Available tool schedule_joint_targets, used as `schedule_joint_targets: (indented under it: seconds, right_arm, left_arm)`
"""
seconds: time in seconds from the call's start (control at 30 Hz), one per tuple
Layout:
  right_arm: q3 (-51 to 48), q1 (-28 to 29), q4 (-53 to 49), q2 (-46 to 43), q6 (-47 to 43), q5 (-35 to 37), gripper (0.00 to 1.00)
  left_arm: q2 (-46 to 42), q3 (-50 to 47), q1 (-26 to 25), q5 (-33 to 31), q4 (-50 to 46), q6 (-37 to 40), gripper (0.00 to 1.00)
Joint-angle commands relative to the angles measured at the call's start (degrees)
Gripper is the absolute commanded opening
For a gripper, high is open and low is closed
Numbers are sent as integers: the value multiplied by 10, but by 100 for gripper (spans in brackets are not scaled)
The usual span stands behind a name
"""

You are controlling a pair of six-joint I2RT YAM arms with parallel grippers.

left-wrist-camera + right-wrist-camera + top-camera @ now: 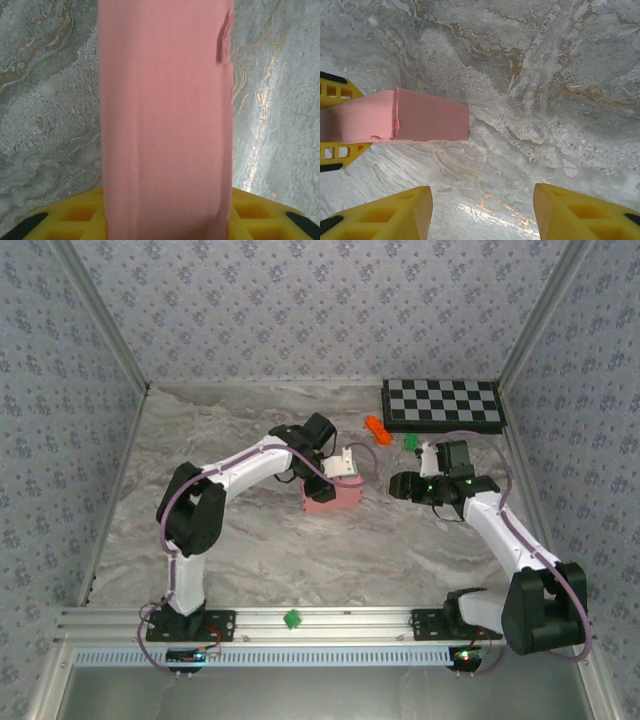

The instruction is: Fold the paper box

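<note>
Though box sits mid-table already formed into a block, one seam edge lifts slightly, so final tucking is probably left. Left pincer straddles it, fingers against both sides; can't tell if clamped. Right pincer open, empty, near box.

Thin matt card on the paper box, salmon-pink, faintly fibrous, softly creased, a little ragged at one cut edge. Smooth stone-look finish on the table, grey marbled with tan veins, slightly glossy under the glare. Moulded matt yellow plastic with cut-out ribbing and black tips on the right gripper fingers. Flat, low-sheen black and white squares on the checkerboard at the table's far right corner. Brushed bare metal on the rail along the near edge. Smooth white and black plastic on the arms' shells.
</note>
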Motion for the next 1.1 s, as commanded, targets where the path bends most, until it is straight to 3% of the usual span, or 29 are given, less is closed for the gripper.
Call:
schedule_joint_targets:
  seconds: [0.0, 0.27, 0.63, 1.07]
  right_arm:
    - [-5, -6, -5, 4, -7, -10, 57]
    - [-5, -9, -4, 4, -7, -10, 57]
    - [-9, -11, 2, 7, -3, -10, 57]
    - [-17, -15, 6, 9, 0, -9, 57]
  left_arm:
    - [8, 19, 3, 8, 0, 0, 36]
    - [-44, -14, 3, -69, 40, -7, 37]
    - [-137, -137, 2, -216, 182, 11, 38]
    - [-145, -256, -15, -366, 361, 61, 41]
